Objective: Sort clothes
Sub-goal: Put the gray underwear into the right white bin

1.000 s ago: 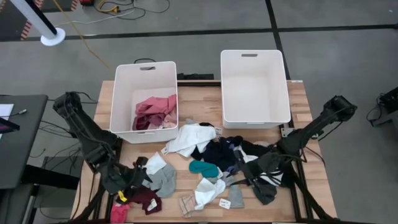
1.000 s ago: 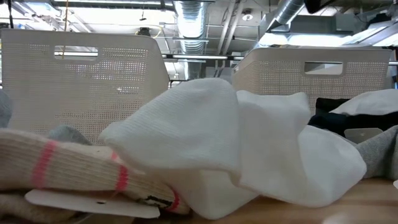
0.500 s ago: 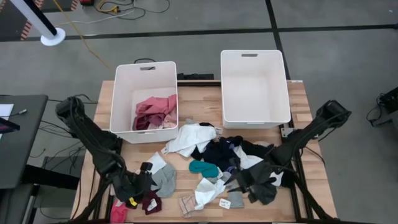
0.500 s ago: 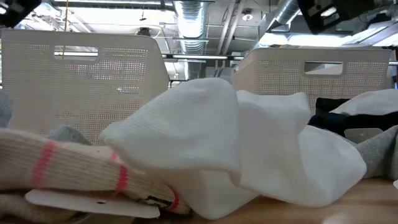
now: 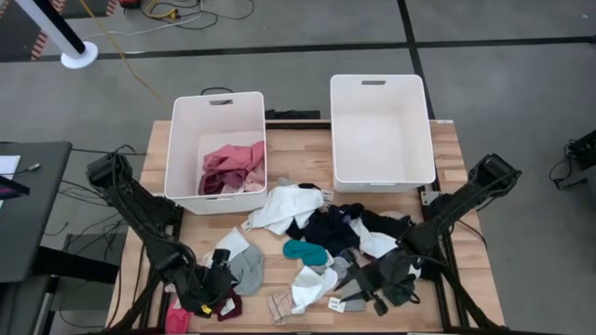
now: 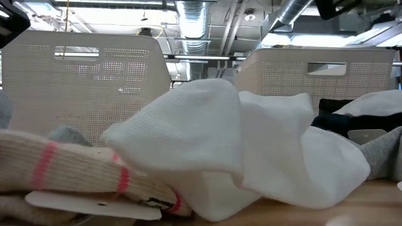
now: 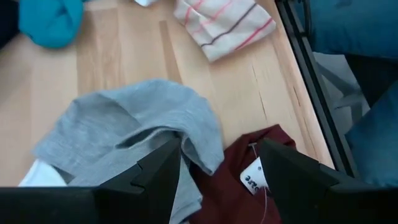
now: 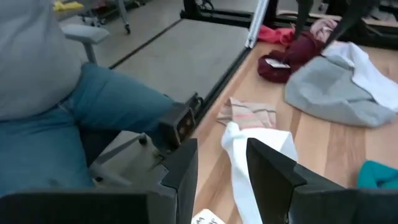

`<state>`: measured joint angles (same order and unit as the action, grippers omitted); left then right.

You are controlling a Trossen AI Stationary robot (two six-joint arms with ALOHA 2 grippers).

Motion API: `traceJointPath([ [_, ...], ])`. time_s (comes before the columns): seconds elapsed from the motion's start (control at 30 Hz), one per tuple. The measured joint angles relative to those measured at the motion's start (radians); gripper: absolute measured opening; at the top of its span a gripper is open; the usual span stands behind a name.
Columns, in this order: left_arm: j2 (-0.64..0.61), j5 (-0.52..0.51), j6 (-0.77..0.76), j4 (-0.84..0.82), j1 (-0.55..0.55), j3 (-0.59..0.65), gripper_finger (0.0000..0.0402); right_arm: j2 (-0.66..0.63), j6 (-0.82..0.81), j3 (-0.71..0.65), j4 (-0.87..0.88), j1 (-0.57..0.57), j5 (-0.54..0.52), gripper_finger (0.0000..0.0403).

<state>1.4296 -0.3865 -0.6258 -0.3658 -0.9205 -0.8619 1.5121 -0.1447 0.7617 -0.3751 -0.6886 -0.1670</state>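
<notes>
The left gripper hangs low over the near left corner of the desk, its fingers spread apart with nothing between them, straddling the edge of a grey garment and, just beside it, a maroon garment with a white paper tag. The right gripper sits low near the near edge, right of centre, fingers parted with nothing between them; a strip of white fabric lies on the desk beyond their tips. The likeliest slip on the left is a mixed grab: grey and maroon overlap right under the fingers, so closing here could lift both, or only the tag. On the right, the white piece, once gripped, may slide free, or drag the striped beige sock lying just beyond it off the near edge. The rest of the clothes sprawl across the middle of the desk: a teal piece, navy and black garments, a white garment. The left bin at the far edge already holds pink garments; the right bin looks empty. A person in jeans sits just off the near edge.
</notes>
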Motion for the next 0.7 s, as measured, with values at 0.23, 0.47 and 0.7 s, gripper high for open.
traceJointPath([
  [0.23, 0.0, -0.075, 0.03, 0.002, 0.001, 0.0, 0.0215, 0.091, -0.021, 0.0, -0.084, 0.01, -0.007, 0.0152],
  [0.47, 0.02, -0.08, 0.08, 0.04, 0.025, 0.001, 0.0215, 0.162, -0.023, 0.0, -0.153, 0.023, -0.007, 0.0152],
  [0.7, 0.084, -0.064, 0.087, 0.047, 0.044, 0.001, 0.0215, 0.209, -0.016, 0.0, -0.202, 0.037, -0.008, 0.0152],
])
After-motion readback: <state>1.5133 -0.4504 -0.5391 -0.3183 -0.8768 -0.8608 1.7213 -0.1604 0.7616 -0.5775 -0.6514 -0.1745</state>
